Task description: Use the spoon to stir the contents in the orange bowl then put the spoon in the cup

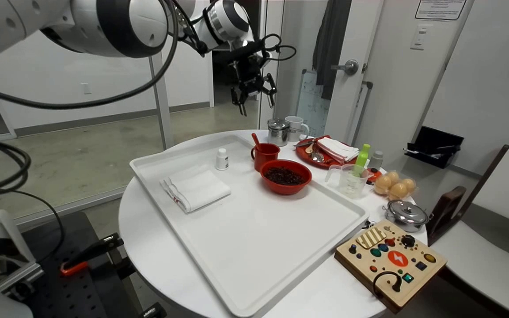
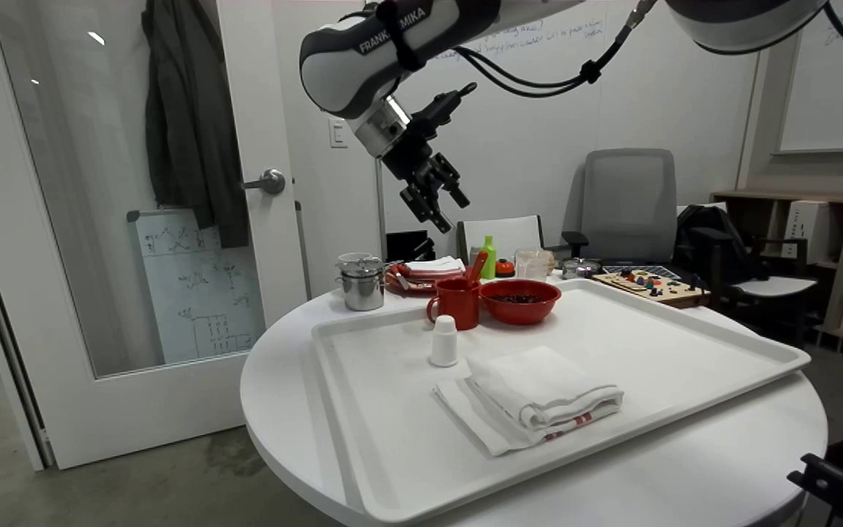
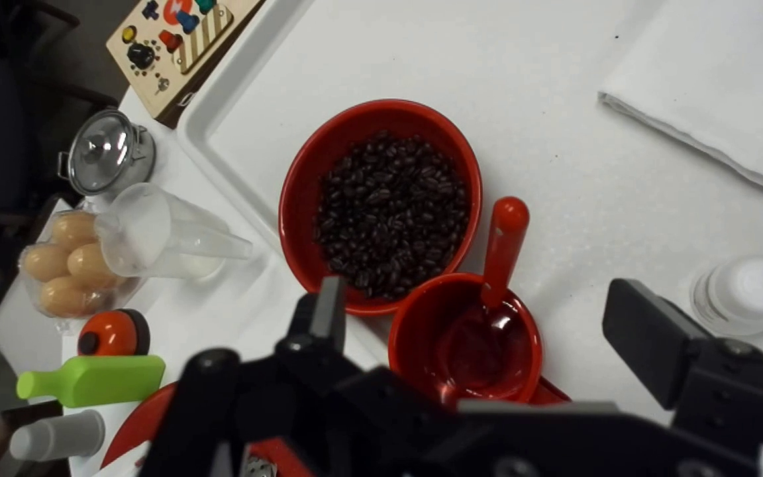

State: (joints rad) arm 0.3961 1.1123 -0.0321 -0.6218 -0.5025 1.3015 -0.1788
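Note:
The orange bowl looks red and holds dark beans; it stands on the white tray in both exterior views [image 1: 293,191] [image 2: 520,311] and in the wrist view [image 3: 299,192]. The red cup [image 1: 264,157] [image 2: 456,306] stands upright beside the bowl, and its rim shows in the wrist view [image 3: 532,344]. The red spoon [image 1: 256,140] [image 2: 477,267] leans in the cup with its handle sticking out above the rim [image 3: 505,242]; its lower end is hard to see inside. My gripper [image 1: 255,99] [image 2: 448,208] is open and empty, high above the cup, its fingers wide apart in the wrist view [image 3: 487,324].
The tray [image 1: 237,287] also carries a white bottle [image 1: 222,160] and a folded white cloth [image 1: 199,190]. Beyond it stand a metal pot [image 1: 278,134], a white mug [image 1: 295,128], a red plate [image 1: 303,152], a measuring cup [image 1: 351,183], eggs [image 1: 398,190] and a wooden button board [image 1: 389,265].

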